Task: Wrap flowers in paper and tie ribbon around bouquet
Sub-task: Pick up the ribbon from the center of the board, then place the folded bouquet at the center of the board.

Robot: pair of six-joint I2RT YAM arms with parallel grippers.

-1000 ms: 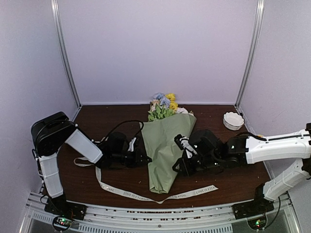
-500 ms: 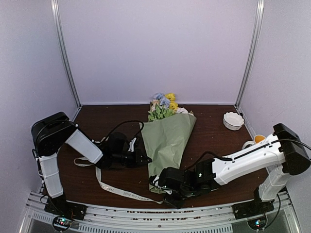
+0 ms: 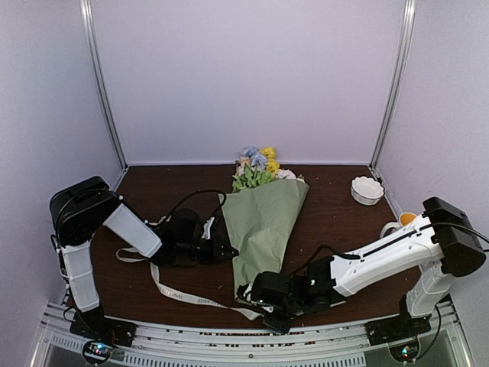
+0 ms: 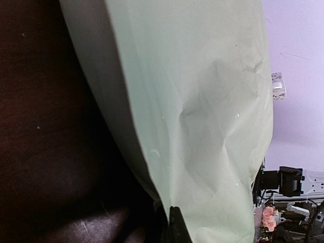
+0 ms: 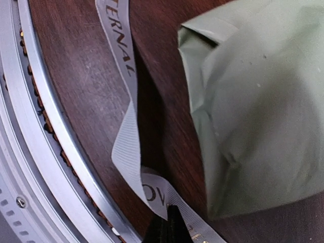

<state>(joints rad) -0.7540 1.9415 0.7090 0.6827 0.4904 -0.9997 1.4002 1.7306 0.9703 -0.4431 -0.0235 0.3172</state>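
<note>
Only right wrist shows right tool [image 5: 168,223] pinching ribbon [image 5: 126,142].

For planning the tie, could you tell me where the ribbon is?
Top view: the ribbon lies front-left on the table, running to the right gripper at the bouquet's tip.

looks like a robotics lab cell, not anybody's home. plain lilac walls [image 3: 244,76] box in a small dark table [image 3: 336,199], metal posts [image 3: 103,84] run up the back corners, and a slotted metal rail [image 3: 229,332] along the near edge carries the left arm [image 3: 130,229] and right arm [image 3: 390,252], with little green lights [image 3: 97,350] at the bases.
</note>
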